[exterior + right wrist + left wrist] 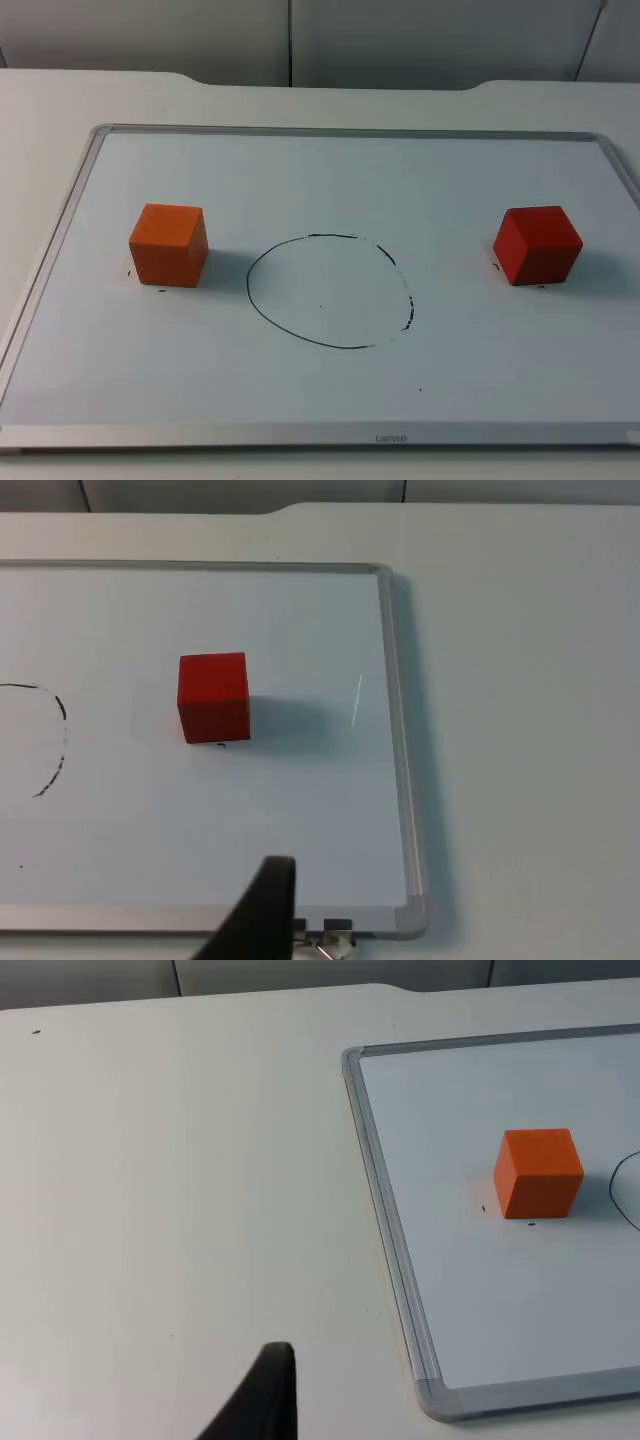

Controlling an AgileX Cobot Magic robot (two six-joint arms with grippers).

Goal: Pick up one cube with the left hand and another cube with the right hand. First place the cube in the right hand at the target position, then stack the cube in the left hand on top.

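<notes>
You are at the pick-up step: orange cube (168,245) left and red cube (537,245) right of the drawn circle (328,291) sit ungrasped, so each needs an arm brought over it, though I cannot tell either gripper's opening.

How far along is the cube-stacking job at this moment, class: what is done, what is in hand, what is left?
Nothing looks done yet. The orange cube and red cube sit apart on the whiteboard, either side of the drawn circle, which holds nothing. Nothing is in hand; a black fingertip of the left gripper is over the table beside the board. Left: both pickups, placing one cube, stacking the other.
</notes>
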